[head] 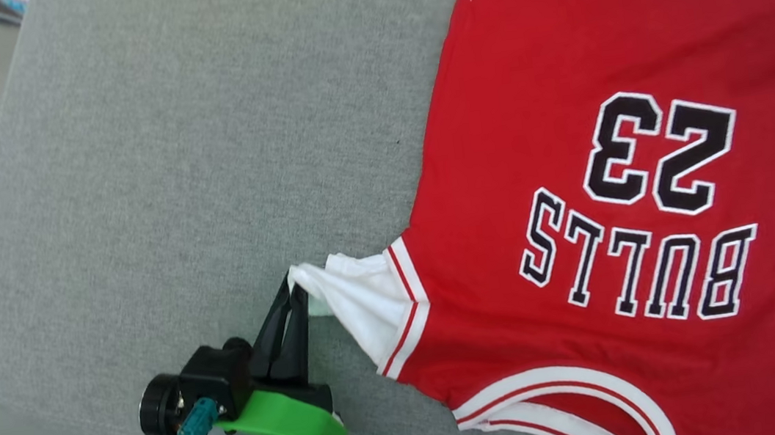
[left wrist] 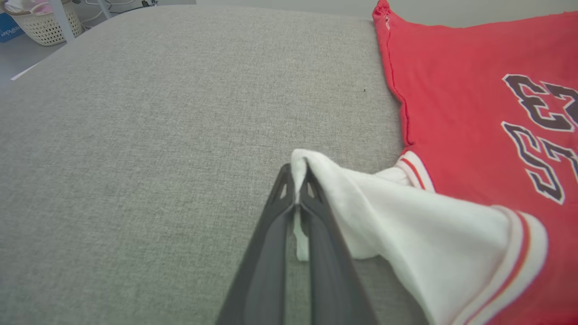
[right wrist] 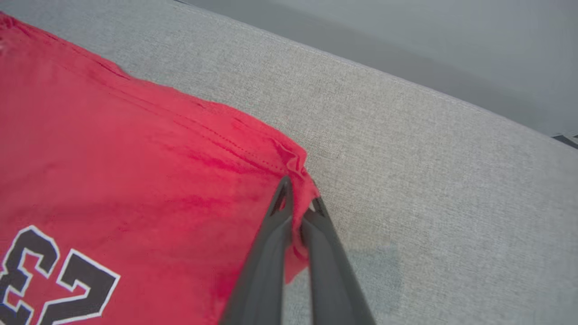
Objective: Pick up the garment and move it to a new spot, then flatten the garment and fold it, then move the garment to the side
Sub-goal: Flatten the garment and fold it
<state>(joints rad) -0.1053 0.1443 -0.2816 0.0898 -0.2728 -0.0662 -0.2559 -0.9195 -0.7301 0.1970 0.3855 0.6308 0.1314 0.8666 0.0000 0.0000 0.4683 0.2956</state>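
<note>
Garment [head: 548, 79]: thin soft matt cloth. Cushion [head: 203, 159]: coarse grey woven fabric. Left gripper [head: 296, 288] fingers [left wrist: 271, 253]: matt dark plastic.

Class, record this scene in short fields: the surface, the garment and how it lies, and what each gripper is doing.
surface: grey fabric cushion
garment: red jersey, black number 23 showing
lie: spread mostly flat, not folded
left gripper: shut on the tip of a white sleeve
right gripper: shut on a red corner of the jersey

Prob. a home rm: grey upholstered cushion [head: 166, 163], woven basket [left wrist: 40, 29] on floor.
</note>
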